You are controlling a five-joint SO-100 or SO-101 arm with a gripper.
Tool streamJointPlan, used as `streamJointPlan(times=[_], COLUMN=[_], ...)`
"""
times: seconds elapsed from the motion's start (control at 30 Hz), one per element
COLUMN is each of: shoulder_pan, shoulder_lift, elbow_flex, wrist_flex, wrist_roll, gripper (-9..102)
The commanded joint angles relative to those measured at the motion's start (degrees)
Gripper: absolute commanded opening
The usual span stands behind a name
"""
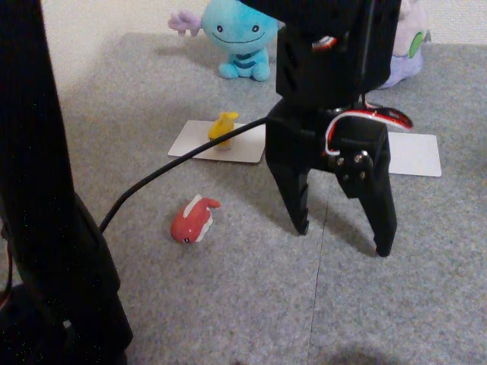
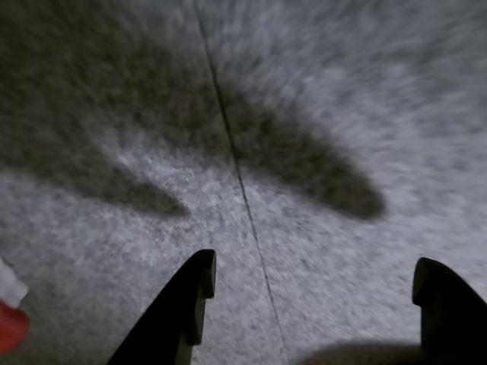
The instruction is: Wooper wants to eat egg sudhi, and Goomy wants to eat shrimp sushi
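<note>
The egg sushi [image 1: 224, 126] is a tiny yellow toy on a white card [image 1: 221, 142], just in front of blue Wooper [image 1: 240, 34]. It looks light and a bit squishy, so it should be easy to lift. I think a gentle pinch on its two sides is best, low on the body and not on the thin tail.

The gripper [image 1: 344, 239] hangs over the grey carpet [image 1: 228, 304] with its fingers [image 2: 194, 293] part open and holding nothing. A red toy [image 1: 193, 219] lies near. Lilac Goomy [image 1: 407, 42] sits at the back. The carpet is soft, flat and roomy.
</note>
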Motion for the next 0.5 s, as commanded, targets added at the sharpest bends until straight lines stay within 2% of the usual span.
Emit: streamJointPlan(times=[0.0, 0.27, 0.47], shoulder_pan=[0.09, -0.09, -0.79], shoulder_lift=[7.56, 18.98, 19.51], elbow_flex=[-0.97, -0.97, -0.18], wrist_flex=[2.02, 5.54, 10.63], wrist_roll=[-0.26, -0.53, -6.24], gripper=[31, 31, 31])
